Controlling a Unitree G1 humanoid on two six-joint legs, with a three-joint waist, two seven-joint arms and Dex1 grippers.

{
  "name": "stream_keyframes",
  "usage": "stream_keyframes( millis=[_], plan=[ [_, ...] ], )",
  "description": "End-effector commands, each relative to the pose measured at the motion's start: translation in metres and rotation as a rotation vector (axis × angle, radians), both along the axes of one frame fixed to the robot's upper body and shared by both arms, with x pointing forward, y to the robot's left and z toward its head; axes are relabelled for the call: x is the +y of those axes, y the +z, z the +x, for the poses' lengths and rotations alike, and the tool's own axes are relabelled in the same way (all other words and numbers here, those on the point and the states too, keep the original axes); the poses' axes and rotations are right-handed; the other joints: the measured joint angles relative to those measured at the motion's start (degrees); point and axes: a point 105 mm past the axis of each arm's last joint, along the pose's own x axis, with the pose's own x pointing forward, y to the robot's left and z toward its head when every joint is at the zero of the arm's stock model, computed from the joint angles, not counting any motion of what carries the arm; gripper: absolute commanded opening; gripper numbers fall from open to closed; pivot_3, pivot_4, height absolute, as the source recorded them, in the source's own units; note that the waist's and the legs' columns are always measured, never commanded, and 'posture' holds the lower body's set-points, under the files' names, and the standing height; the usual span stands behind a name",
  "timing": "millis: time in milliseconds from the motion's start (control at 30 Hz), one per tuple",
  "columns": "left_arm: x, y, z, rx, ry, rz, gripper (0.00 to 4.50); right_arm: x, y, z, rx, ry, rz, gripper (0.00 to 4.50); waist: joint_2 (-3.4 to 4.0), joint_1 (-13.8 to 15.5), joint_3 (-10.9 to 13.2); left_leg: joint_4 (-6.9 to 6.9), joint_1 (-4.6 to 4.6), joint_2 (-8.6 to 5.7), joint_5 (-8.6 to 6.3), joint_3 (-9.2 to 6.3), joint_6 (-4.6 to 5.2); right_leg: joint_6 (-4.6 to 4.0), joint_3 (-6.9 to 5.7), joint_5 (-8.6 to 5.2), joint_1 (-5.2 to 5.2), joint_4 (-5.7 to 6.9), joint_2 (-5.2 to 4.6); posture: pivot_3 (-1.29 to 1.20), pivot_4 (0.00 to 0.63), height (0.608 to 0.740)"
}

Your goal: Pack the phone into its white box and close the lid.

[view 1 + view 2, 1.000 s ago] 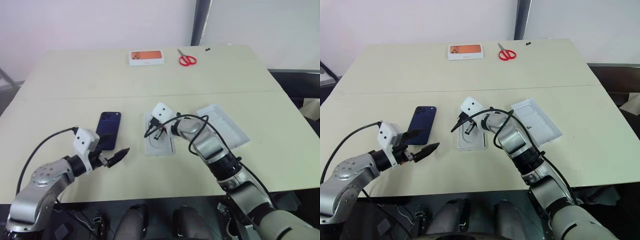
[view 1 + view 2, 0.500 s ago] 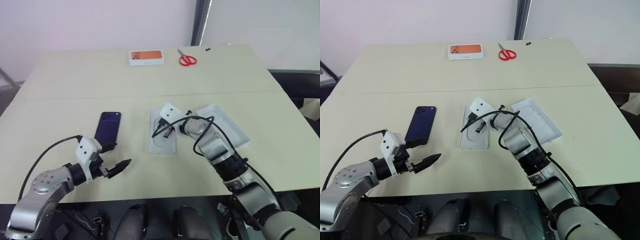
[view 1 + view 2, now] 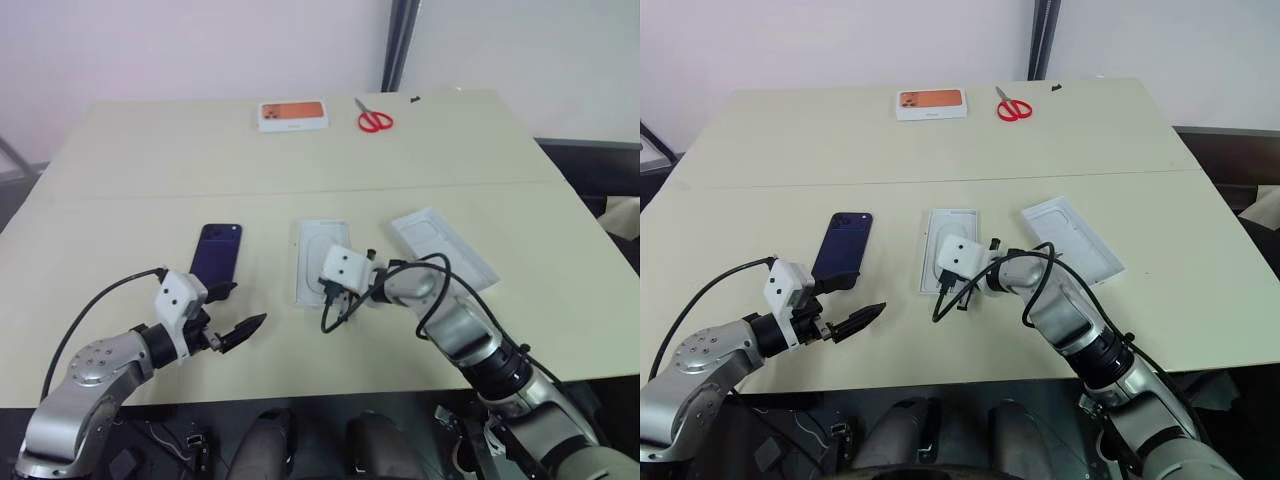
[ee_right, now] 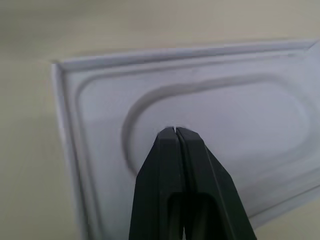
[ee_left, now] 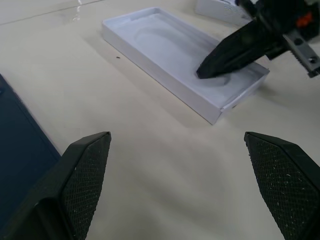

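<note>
The phone (image 3: 217,258) is not packed yet, and no hand holds it. Your left hand (image 3: 238,308) stands wide and empty just off the phone's near end, low over the bench (image 3: 150,170), with nothing between its fingers (image 5: 85,170).

Your right hand (image 4: 173,131) is pinched fully closed on nothing. Its tips sit over the near end of the white box (image 3: 323,250), inside the rim; whether they press on the floor or hang just above it, I cannot tell.

Working outward, the phone lies flat and back-up, camera corner at the far end. It is to the left of the box and apart from it. The box lies open in the middle, its inside showing white with an oval recess and nothing in it. The lid (image 3: 440,245) lies inside-up just to the right of the box, turned at an angle to it.

By my reading, you are at the start. The box is open and ready, but three steps are still ahead of you:
- picking up the phone
- setting it into the box
- fitting the lid over it

The left hand looks best placed for the first of these.
</note>
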Motion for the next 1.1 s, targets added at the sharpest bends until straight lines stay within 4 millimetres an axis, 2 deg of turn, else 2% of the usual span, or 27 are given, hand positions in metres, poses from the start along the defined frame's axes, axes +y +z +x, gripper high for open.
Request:
stream_keyframes(
  millis=[33, 167, 267, 367, 467, 567, 700, 900, 1100],
  plan=[
    [0.014, 0.010, 0.009, 0.002, 0.103, -0.021, 4.50, 0.014, 0.036, 0.004, -0.090, 0.032, 0.102, 0.05, 0.00, -0.02, 0.00, 0.00, 0.00, 0.00, 0.00, 0.00, 0.00, 0.00, 0.01, 0.00, -0.02, 0.00, 0.00, 0.00, 0.150, 0.740],
    [0.044, 0.020, 0.030, 0.076, 0.322, -0.151, 4.50, 0.021, 0.047, 0.009, -0.126, 0.042, 0.122, 0.05, -0.03, 0.25, -0.01, 0.07, -0.01, 0.00, 0.00, -0.03, -0.01, 0.01, -0.05, 0.00, 0.02, 0.02, 0.00, 0.00, 0.150, 0.740],
    [0.068, 0.024, 0.044, 0.105, 0.478, -0.135, 4.50, 0.032, 0.050, 0.013, -0.143, 0.058, 0.131, 0.05, -0.07, 0.30, -0.01, 0.14, 0.00, -0.02, 0.00, -0.04, 0.00, 0.03, -0.07, 0.01, 0.03, 0.01, 0.00, 0.00, 0.150, 0.740],
    [0.085, 0.017, 0.057, 0.231, 0.602, -0.106, 4.50, 0.046, 0.051, 0.024, -0.150, 0.044, 0.141, 0.05, -0.07, 0.12, -0.01, 0.13, 0.01, -0.02, 0.02, -0.04, -0.03, 0.03, -0.07, 0.01, 0.02, 0.09, 0.03, 0.00, 0.150, 0.740],
    [0.093, 0.024, 0.069, 0.290, 0.655, -0.175, 4.50, 0.060, 0.050, 0.034, -0.160, 0.020, 0.139, 0.05, -0.08, -0.05, -0.01, 0.14, 0.00, -0.02, 0.12, -0.04, -0.19, 0.03, -0.07, 0.01, -0.03, 0.15, 0.05, 0.00, 0.150, 0.740],
    [0.094, 0.020, 0.075, 0.368, 0.662, -0.144, 4.50, 0.070, 0.047, 0.036, -0.152, 0.017, 0.133, 0.05, -0.09, -0.10, -0.01, 0.12, -0.02, -0.02, 0.24, -0.04, -0.40, 0.03, -0.07, 0.01, -0.06, 0.13, 0.05, 0.00, 0.150, 0.740],
    [0.088, 0.005, 0.085, 0.494, 0.635, -0.109, 4.50, 0.084, 0.037, 0.033, -0.132, 0.037, 0.113, 0.05, -0.08, -0.03, -0.01, 0.11, -0.02, -0.02, 0.29, -0.04, -0.48, 0.03, -0.07, 0.01, -0.08, 0.13, 0.05, 0.00, 0.150, 0.740],
    [0.052, -0.002, 0.090, 0.608, 0.477, -0.161, 4.50, 0.088, 0.027, 0.036, -0.133, 0.018, 0.068, 0.05, -0.06, 0.29, -0.03, 0.13, 0.01, -0.05, 0.31, -0.07, -0.53, 0.03, -0.08, 0.01, -0.23, 0.16, 0.03, 0.00, 0.150, 0.740],
    [0.016, -0.001, 0.083, 0.678, 0.335, -0.223, 4.50, 0.089, 0.021, 0.034, -0.130, 0.037, 0.035, 0.05, -0.06, 0.37, -0.07, 0.15, 0.01, -0.08, 0.31, -0.08, -0.53, 0.03, -0.09, 0.01, -0.20, 0.16, 0.00, 0.00, 0.150, 0.740]
  ],
)
